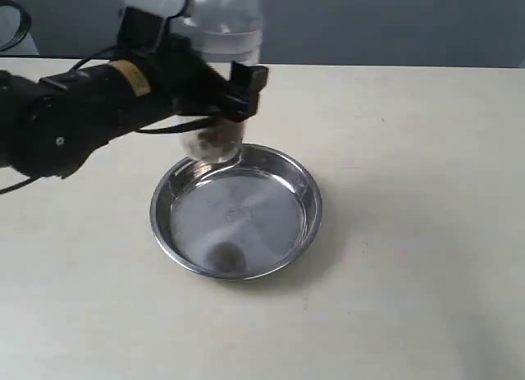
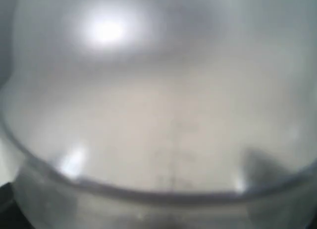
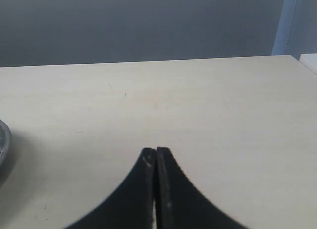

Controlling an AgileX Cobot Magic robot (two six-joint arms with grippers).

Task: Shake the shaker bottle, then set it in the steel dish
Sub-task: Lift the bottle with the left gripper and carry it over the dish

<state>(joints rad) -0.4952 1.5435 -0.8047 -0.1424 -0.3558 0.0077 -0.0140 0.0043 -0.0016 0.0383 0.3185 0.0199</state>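
The shaker bottle (image 1: 228,37) hangs upright in the air over the far left rim of the steel dish (image 1: 305,183). Its frosted dome is at the top edge of the exterior view, and brownish granules (image 1: 215,140) lie in its base. My left gripper (image 1: 221,101) grips the bottle's body, with one black finger (image 1: 248,86) showing on its right side. The left wrist view is filled by the blurred clear bottle (image 2: 158,115), and black fingertips show at the bottom corners. My right gripper (image 3: 156,151) is shut and empty over bare table, out of the exterior view.
The dish sits on a pale table (image 1: 410,232) and holds nothing but reflections. A sliver of the dish rim (image 3: 3,140) shows in the right wrist view. A grey wall (image 1: 394,23) runs behind the table's far edge.
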